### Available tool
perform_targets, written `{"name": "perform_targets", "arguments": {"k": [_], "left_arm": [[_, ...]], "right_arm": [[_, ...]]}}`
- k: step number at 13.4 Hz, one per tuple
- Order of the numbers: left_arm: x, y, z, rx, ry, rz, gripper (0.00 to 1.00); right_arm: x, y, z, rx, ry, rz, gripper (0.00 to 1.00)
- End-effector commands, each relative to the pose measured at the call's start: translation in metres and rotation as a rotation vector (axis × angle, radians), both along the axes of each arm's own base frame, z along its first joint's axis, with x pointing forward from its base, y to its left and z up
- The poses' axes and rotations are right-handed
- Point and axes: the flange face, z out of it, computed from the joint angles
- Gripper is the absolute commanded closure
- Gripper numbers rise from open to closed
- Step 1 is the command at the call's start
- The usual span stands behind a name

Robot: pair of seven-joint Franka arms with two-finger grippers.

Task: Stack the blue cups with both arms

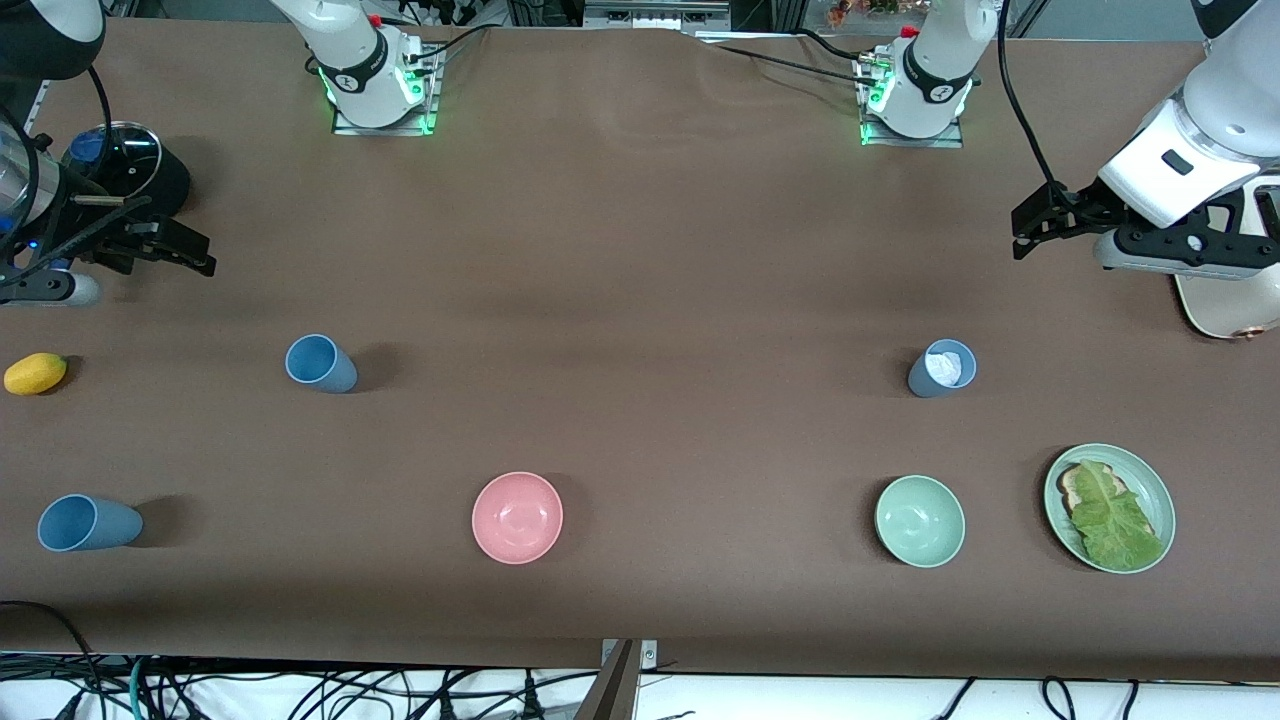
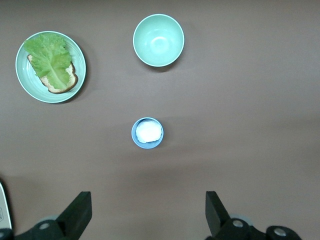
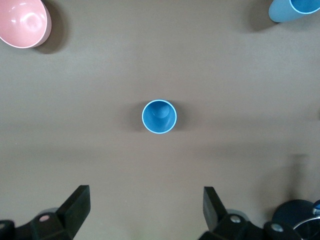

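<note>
Three blue cups (image 1: pixel 320 363) upright on the worktop (image 1: pixel 640 250), mid-left, lower left and mid-right of frame, likely light, rigid, slick, best pinched across the rim; left hand (image 1: pixel 1030 222) and right hand (image 1: pixel 185 250) spread, empty, hovering at the edges.

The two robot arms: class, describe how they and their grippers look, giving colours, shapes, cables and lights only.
Both arms are big, white and rounded, with black bands at the joints. Their bases, the left arm's and the right arm's, sit on metal plates lit green, with small red caps and black cables. The left gripper and right gripper are black, angular, two-fingered. A black cable dangles beside the left arm.
</note>
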Motion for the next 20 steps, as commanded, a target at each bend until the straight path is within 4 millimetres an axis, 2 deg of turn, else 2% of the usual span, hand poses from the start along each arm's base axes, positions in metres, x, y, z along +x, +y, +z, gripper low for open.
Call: {"name": "perform_targets", "arguments": {"k": [1,2,20], "left_arm": [[0.0000,-0.0010,0.0044,0.015,0.025,-0.016,0.00],[-0.0013,-0.0076,0.0041,0.016,0.028,-0.029,0.00],[-0.0012,-0.0058,0.0040,0.018,0.029,-0.026,0.00]], "right_arm": [[-0.0005,-0.0034,0.0019,-0.012,0.004,0.015,0.00],[-0.0005,-0.0034,0.0019,-0.012,0.004,0.015,0.00],[-0.0007,-0.0034,0.0017,-0.011,0.006,0.018,0.00]]}}
